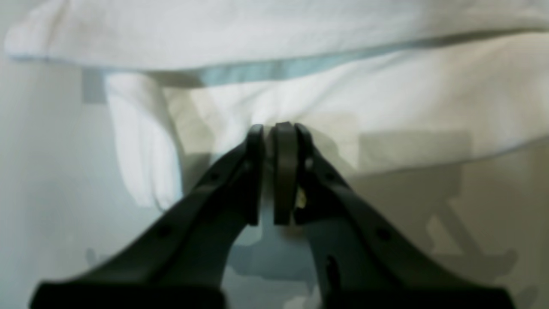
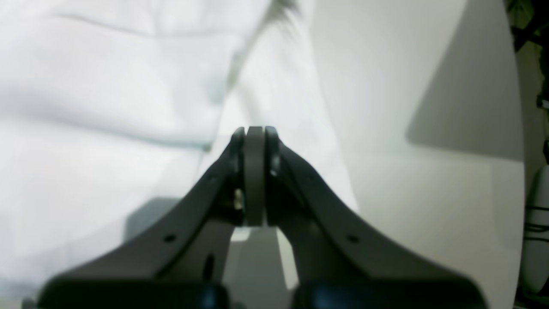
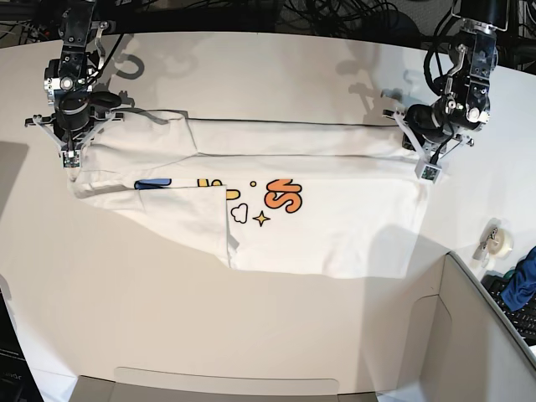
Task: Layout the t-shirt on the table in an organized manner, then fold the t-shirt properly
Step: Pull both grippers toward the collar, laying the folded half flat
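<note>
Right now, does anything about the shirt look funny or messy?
Yes. The t-shirt lies spread on the table, but one sleeve flap is folded slantwise over the colourful lettering, hiding part of it. The top edge is folded over in a long strip, so the shape looks lopsided.

Bright overhead light, hard shadows; both wrist views seemingly defocused.

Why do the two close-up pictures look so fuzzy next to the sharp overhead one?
Left wrist view: the pincer sits too near the lens, so it and the t-shirt are soft, with blocky shadows on the cloth. Right wrist view: similar blur, and a broad grey shadow crosses the table. Base view: sharp and evenly lit, arm shadows falling on the table.
</note>
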You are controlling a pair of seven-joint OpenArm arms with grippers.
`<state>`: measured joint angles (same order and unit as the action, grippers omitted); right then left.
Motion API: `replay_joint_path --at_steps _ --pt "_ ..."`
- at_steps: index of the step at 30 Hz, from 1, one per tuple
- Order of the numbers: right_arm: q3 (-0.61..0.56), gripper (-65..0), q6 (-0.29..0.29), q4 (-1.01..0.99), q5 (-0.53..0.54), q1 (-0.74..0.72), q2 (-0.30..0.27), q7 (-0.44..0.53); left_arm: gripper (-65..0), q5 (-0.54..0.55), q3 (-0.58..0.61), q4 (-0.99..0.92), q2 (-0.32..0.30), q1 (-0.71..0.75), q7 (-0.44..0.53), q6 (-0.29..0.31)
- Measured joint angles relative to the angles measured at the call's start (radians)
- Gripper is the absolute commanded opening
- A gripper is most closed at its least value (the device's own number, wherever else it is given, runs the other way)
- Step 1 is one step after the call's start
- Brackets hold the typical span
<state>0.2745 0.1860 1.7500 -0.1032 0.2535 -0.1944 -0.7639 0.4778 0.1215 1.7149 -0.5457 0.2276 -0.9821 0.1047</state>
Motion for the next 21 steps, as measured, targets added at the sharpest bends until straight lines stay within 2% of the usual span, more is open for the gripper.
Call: replay_joint_path --at_steps 1,4,9,16,21 --pt "0.0 -65.0 0.0 0.007 0.003 0.014 -0.002 -0.003 -61.3 0.001 -0.011 0.023 0.0 0.021 -0.044 0.0" --pt "-0.002 -65.0 0.003 0.044 0.002 0.061 -0.024 -0.003 -61.3 0.0 -0.049 0.095 0.0 0.087 -0.094 0.002" --pt "0.001 -65.0 0.001 0.106 0.003 0.136 -0.028 -0.002 -61.3 0.004 -0.089 0.149 0.003 0.161 -0.111 0.004" --pt "0.002 -65.0 0.002 0.16 0.002 0.242 -0.027 -0.002 -61.3 0.003 -0.096 0.153 0.003 0.179 -0.1 0.002" --pt "0.002 -65.0 -0.001 0.205 0.003 0.263 -0.021 -0.009 -61.3 0.003 -0.096 0.153 0.003 0.177 -0.1 0.002"
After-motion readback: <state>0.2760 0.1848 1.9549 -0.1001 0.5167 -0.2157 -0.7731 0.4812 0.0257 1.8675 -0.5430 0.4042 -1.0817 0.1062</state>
